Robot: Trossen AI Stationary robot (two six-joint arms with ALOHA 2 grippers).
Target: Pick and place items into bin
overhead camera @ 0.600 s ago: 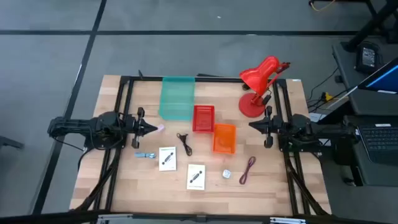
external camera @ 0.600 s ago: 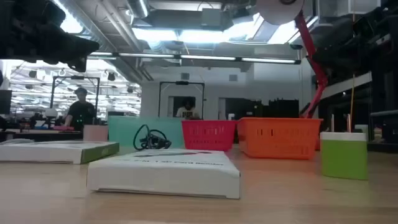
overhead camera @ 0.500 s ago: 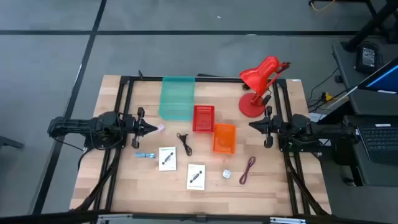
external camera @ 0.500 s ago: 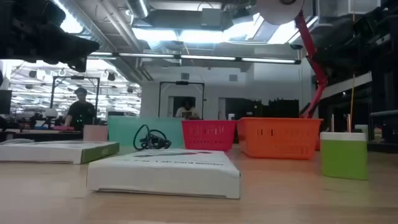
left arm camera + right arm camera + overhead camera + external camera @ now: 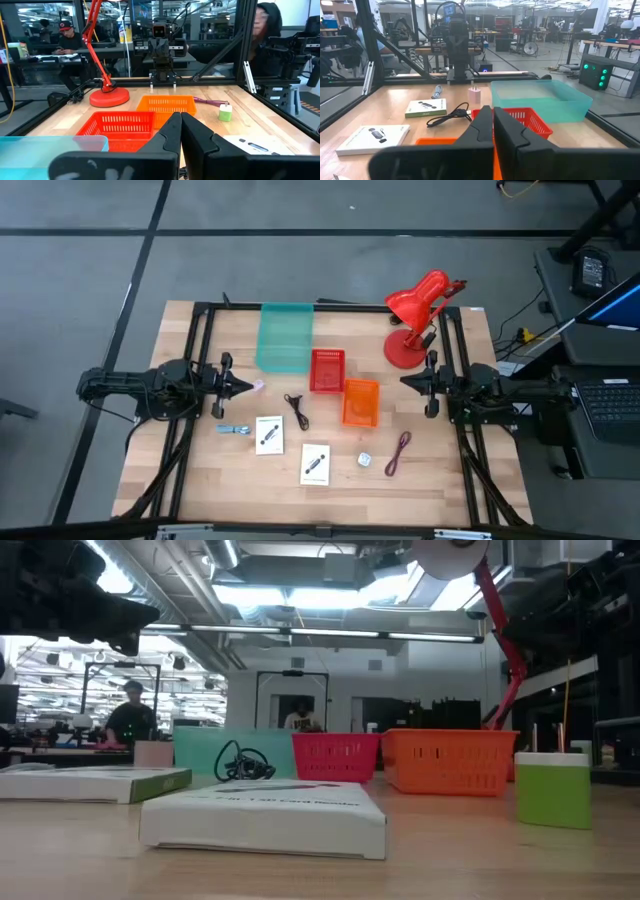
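High view: left gripper (image 5: 247, 386) fingers clenched, empty; right gripper (image 5: 406, 381) fingers clenched, empty.

bins (image 5: 318, 370) mid-table | cards (image 5: 269, 434) in front | lamp (image 5: 410, 330) behind right | cable (image 5: 399, 452) front right

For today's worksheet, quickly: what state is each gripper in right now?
Left gripper: shut, holding nothing.
Right gripper: shut, holding nothing.
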